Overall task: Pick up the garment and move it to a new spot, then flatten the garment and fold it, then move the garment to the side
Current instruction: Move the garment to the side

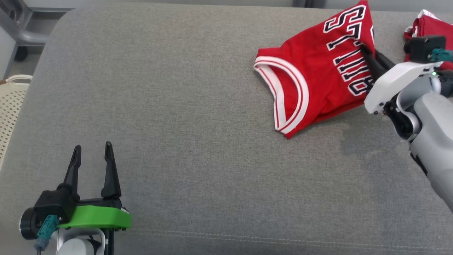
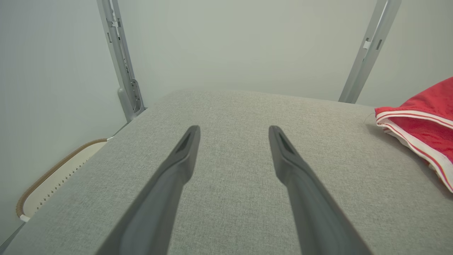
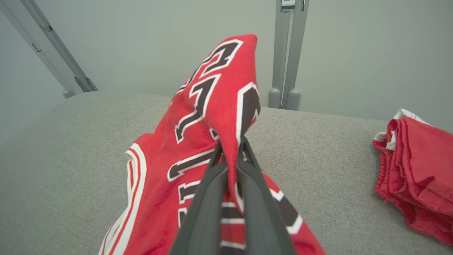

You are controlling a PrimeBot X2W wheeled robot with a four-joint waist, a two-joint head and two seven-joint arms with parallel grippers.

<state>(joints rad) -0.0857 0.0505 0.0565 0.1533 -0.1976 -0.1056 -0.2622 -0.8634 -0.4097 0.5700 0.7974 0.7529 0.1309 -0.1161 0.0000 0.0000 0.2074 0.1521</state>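
The garment [image 1: 318, 78] is a red jersey with white trim and black-and-white lettering, lying crumpled at the far right of the grey cushioned surface [image 1: 194, 124]. My right gripper [image 1: 364, 49] is shut on a fold of the garment [image 3: 216, 117], which rises in a peak between its fingers [image 3: 208, 184]. An edge of the garment [image 2: 421, 131] shows at the right of the left wrist view. My left gripper [image 1: 92, 153] stands open at the lower left, well away from the cloth, with nothing between its fingers [image 2: 184, 156].
A second red cloth piece [image 3: 417, 170] lies bunched at the far right edge, beside my right arm. A cream perforated basket [image 1: 10, 106] sits off the surface's left side. Grey metal posts [image 3: 286, 53] stand behind the surface.
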